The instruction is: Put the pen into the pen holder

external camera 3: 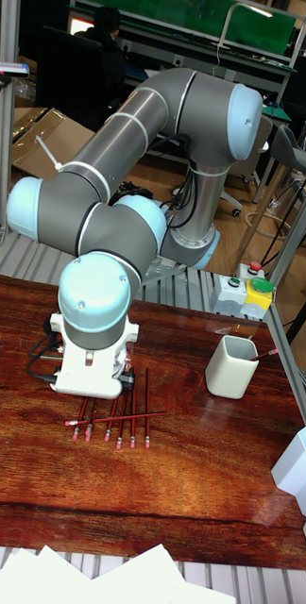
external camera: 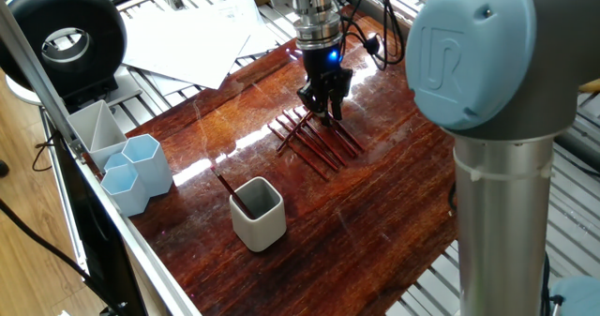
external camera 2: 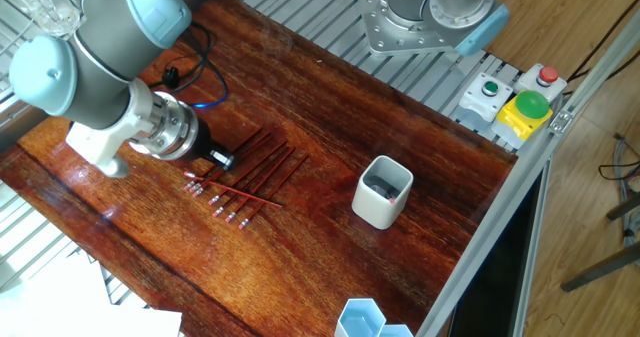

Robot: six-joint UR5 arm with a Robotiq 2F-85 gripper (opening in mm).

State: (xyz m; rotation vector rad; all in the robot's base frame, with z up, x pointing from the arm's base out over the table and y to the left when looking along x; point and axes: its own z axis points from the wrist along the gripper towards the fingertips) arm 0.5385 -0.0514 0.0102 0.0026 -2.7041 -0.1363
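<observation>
The pens [external camera: 314,140] are thin dark red sticks with pale tips, lying flat on the wooden table in a loose row, side by side, with one laid crosswise over the others [external camera 2: 245,194]. The pen holder [external camera: 258,213] is an off-white, rounded-square cup with thick walls and a grey inside, standing upright, well apart from the row. One pen [external camera: 225,185] already leans in it, sticking out over the rim.

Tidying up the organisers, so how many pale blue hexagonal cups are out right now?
2. The rear cup and the front cup stand side by side next to the grey tray. None appear hidden.
</observation>
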